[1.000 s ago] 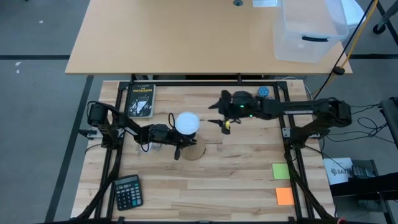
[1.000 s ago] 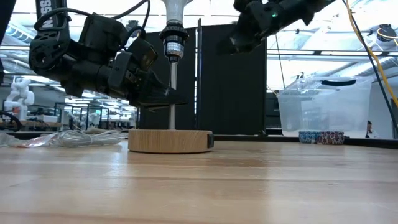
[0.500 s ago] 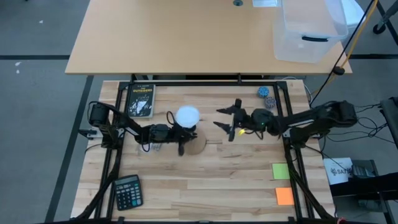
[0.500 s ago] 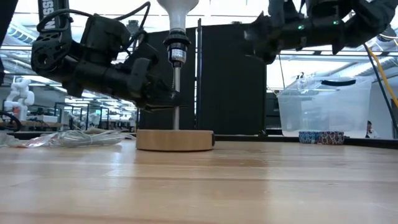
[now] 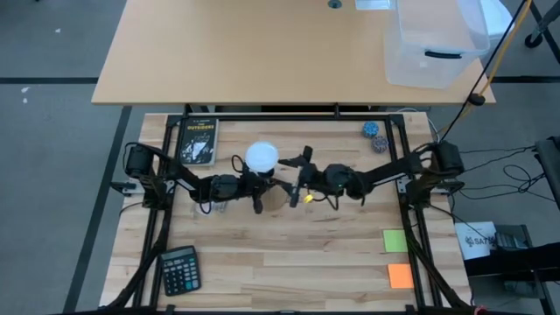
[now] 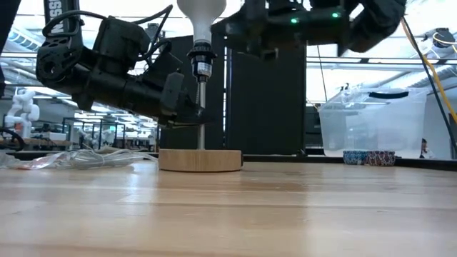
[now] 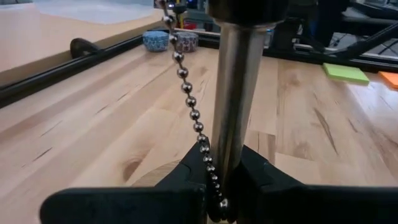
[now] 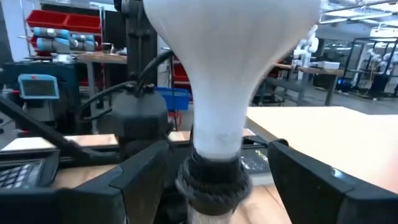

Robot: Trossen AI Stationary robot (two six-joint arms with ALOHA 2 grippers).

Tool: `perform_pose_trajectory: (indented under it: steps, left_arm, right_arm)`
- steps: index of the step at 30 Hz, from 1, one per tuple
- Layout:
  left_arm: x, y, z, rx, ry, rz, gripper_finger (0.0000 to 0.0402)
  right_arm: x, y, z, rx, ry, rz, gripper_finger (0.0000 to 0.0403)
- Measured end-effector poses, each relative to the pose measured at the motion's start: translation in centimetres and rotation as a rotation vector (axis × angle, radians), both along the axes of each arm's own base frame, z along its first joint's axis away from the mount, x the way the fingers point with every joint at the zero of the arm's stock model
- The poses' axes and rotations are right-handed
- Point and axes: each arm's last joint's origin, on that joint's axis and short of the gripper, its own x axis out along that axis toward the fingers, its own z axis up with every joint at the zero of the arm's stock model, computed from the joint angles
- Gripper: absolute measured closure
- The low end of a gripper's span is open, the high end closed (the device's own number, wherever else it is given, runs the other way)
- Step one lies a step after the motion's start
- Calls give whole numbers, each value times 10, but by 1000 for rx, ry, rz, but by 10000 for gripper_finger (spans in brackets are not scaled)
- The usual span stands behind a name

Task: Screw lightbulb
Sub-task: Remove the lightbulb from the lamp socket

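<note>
The white lightbulb [image 5: 262,157] sits in the black socket [image 6: 201,61] on top of a metal pole [image 6: 201,114] that stands on a round wooden base [image 6: 201,160]. My left gripper [image 5: 254,189] is shut on the pole, low down. My right gripper [image 5: 300,178] is open just right of the bulb. In the right wrist view its fingers [image 8: 134,180] stand on either side of the bulb's neck [image 8: 217,134] and the socket, with gaps showing. A bead chain [image 7: 189,106] hangs beside the pole. My left gripper pinches the lamp's metal pole [image 7: 235,140] between its two fingers, on the lower part above the wooden base. The fingers come level from the table's left and lie across the pole. The pole stands upright with the base on the table.
A dark book [image 5: 198,142] lies at the far left and a calculator [image 5: 179,269] at the near left. Green [image 5: 395,240] and orange [image 5: 400,276] notes lie near right, two small bowls [image 5: 374,136] far right. A crumpled wrapper and cable [image 6: 78,158] lie left of the base.
My right gripper has gone from the far right toward the table's left, up to the bulb, and stays open. My left gripper has shifted the lamp a little toward the far edge, still upright.
</note>
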Motion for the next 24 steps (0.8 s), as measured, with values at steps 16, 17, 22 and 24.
perform_pose_trajectory:
  steps: [16,17,22,24]
  left_arm:
    - [-2,3,-1,-16,4,118,369]
    - [-2,3,-2,-16,6,118,369]
    - [-2,3,-2,-16,12,118,369]
    - [-2,3,-2,-17,15,116,369]
  right_arm:
    - [54,4,22,-76,-52,-202,133]
    - [55,3,23,-83,-52,-207,133]
    - [56,3,27,-94,-57,-214,144]
    - [56,3,27,-104,-52,-215,158]
